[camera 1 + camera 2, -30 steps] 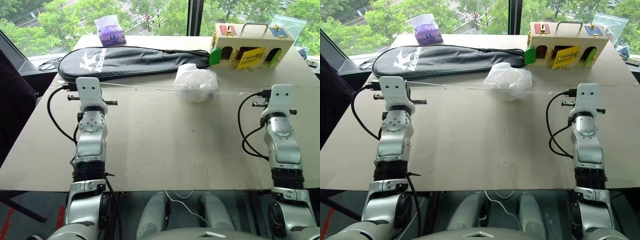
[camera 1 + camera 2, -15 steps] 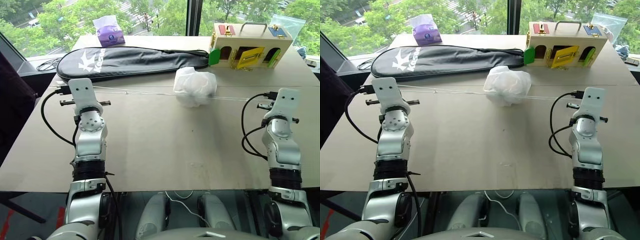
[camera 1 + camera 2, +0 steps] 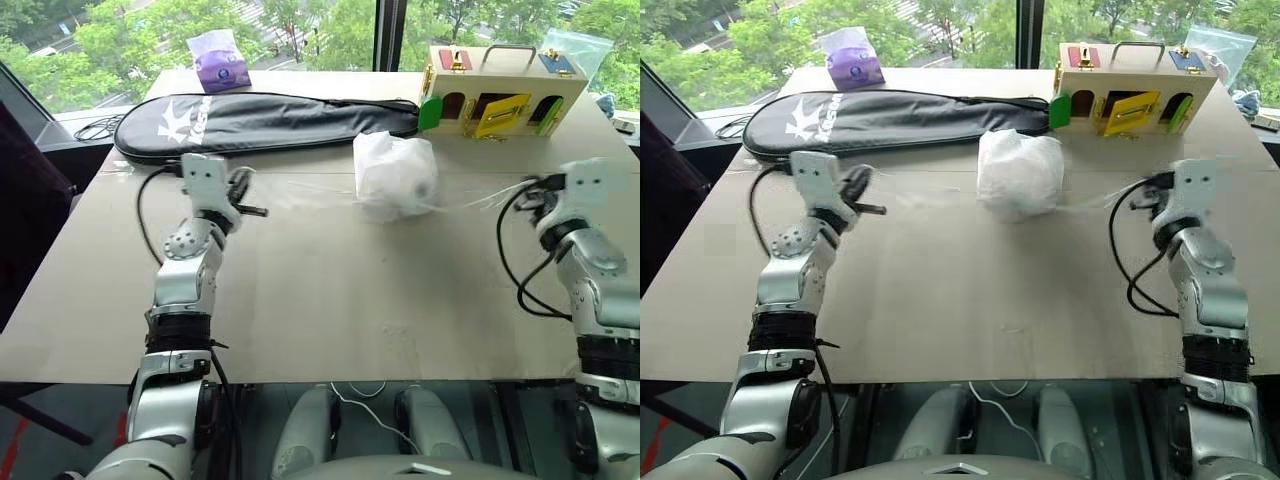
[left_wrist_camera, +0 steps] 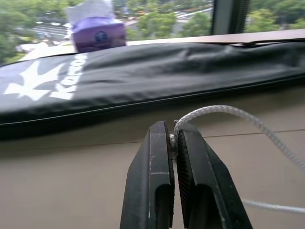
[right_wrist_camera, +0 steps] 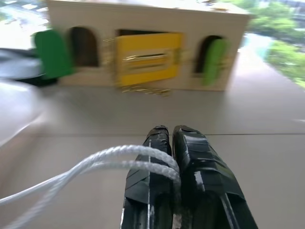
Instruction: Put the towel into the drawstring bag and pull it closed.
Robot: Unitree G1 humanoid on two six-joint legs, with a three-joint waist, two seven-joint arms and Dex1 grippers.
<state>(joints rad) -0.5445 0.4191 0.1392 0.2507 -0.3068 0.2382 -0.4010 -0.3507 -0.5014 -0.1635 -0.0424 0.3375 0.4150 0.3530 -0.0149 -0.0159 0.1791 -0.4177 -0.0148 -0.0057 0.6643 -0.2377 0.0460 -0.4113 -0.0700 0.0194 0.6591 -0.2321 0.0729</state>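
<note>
The left arm has swung inward since a second ago, slackening the thin white cords [image 4: 224, 112]. Left jaws [image 4: 172, 138] pinch one cord; right jaws [image 5: 170, 136] look closed on the other. Between them, the crinkly white drawstring bag [image 3: 396, 175] sits cinched on the tan desk [image 3: 320, 290].

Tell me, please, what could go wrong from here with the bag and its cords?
1. The left hand pinches the cord only at its fingertips, so the cord might slip out.
2. The cords look slack beside the bag, so its mouth may loosen.
3. A sideways tug could drag the bag against the black case.
</note>
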